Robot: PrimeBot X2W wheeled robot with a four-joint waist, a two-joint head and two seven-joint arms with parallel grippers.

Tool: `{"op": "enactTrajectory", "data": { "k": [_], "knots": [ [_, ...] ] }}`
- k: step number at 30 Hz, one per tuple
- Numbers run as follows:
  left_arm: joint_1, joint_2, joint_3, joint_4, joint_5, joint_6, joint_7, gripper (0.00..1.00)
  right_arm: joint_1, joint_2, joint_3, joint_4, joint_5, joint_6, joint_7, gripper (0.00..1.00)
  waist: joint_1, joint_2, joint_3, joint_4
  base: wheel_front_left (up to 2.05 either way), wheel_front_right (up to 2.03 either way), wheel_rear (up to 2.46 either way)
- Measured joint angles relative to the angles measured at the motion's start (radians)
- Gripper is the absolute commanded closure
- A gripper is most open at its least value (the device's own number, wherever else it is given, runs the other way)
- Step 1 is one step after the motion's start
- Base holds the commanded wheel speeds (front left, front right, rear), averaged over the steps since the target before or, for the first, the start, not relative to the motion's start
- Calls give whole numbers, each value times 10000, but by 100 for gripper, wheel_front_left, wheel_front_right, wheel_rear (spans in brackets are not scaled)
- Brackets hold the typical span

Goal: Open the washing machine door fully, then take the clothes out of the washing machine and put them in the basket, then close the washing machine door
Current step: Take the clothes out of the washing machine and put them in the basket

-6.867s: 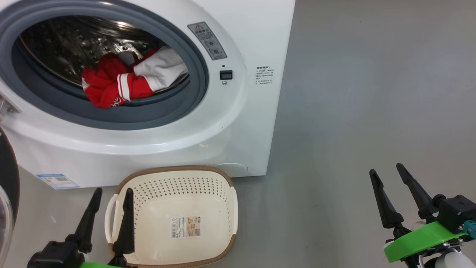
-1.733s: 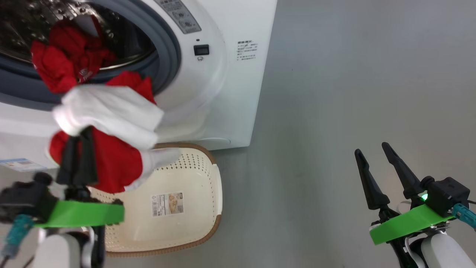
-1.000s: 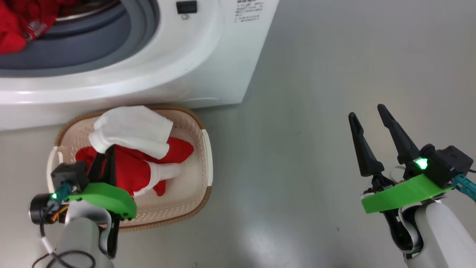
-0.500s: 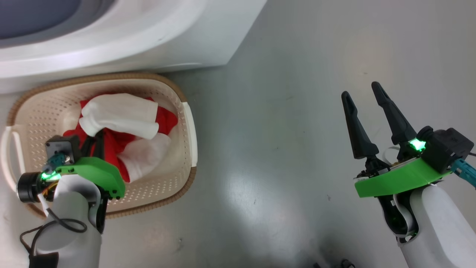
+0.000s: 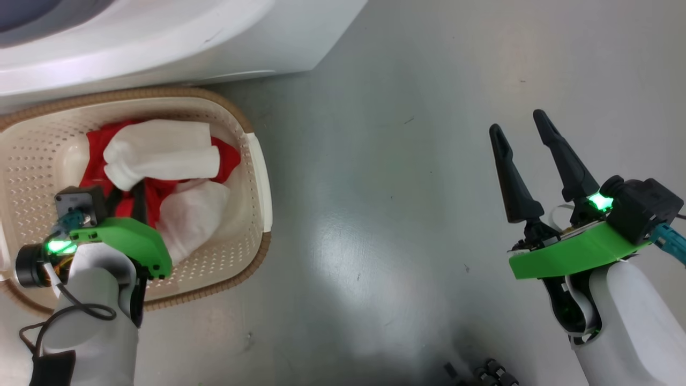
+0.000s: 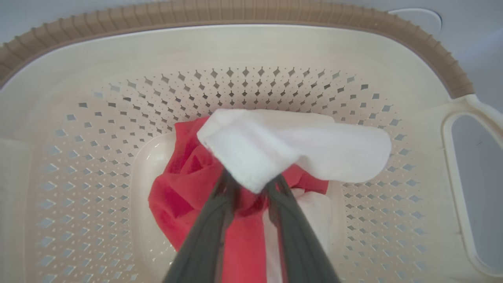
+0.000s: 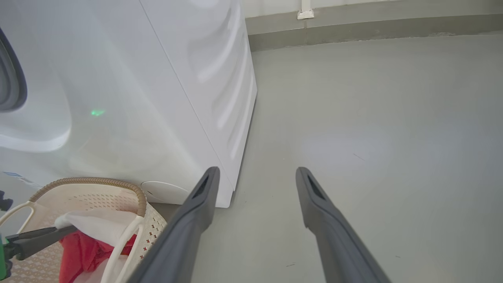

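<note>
The left claw [image 6: 249, 184], pinched tight a moment ago, has parted slightly around the soft red-and-white fabric clothes [image 6: 184, 192], now resting in the cream perforated plastic basket [image 6: 118, 51] beneath it: this load looks delivered. The white fold [image 6: 290, 145] lies crosswise over its tips, long axis side-to-side, pointing to the claw's right; the right claw [image 5: 515, 121] is spread, empty

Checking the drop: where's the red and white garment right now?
Head view, left: the red and white garment lies in the basket before the washing machine, the left gripper open around its folds.
</note>
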Motion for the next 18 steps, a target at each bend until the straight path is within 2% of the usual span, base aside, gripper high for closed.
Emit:
{"op": "enactTrajectory", "data": {
  "k": [1, 2, 5, 18],
  "knots": [
    [-1, 0, 6, 0, -4, 0, 0, 33, -52, -2, 0, 6, 0, -2, 0, 0, 0, 0, -16, 18, 0, 0, 0],
    [-2, -4, 17, 0, -17, 0, 0, 21, -102, -2, -2, 6, 0, -2, 0, 0, 0, 0, -35, 36, 0, 0, 0],
    [-3, -10, 48, 0, -73, 0, 0, 0, -142, -10, -2, 19, 0, 0, 0, 0, 0, 0, -105, 91, 0, 0, 0],
    [229, -146, 343, -276, -401, -15, 0, 0, -117, -67, -2, 203, -2, -2, 0, 0, 0, 0, -831, 235, 0, 0, 0]
  ]
}}
